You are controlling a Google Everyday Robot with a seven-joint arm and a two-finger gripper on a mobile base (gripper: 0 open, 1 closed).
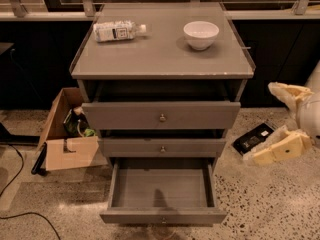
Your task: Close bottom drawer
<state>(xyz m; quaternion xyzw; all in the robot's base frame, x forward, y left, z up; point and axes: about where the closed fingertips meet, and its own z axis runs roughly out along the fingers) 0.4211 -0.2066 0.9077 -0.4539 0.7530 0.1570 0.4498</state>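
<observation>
The bottom drawer (161, 189) of the grey cabinet (162, 59) is pulled far out toward me. Its inside is bare, and its slim front (163, 217) is at the lower edge of the view. The middle drawer (162, 147) and the taller top drawer (161, 115) both stand slightly out, each with a small round knob. My gripper (252, 139) is the pale end of a cream arm (280, 148). It hangs low to the right of the cabinet, at about the middle drawer's height and apart from every drawer.
A plastic bottle (119, 31) lies on its side and a white bowl (201, 34) stands on the cabinet top. An open cardboard box (67, 134) with items sits on the floor to the left. A black cable (20, 216) runs over the speckled floor at the lower left.
</observation>
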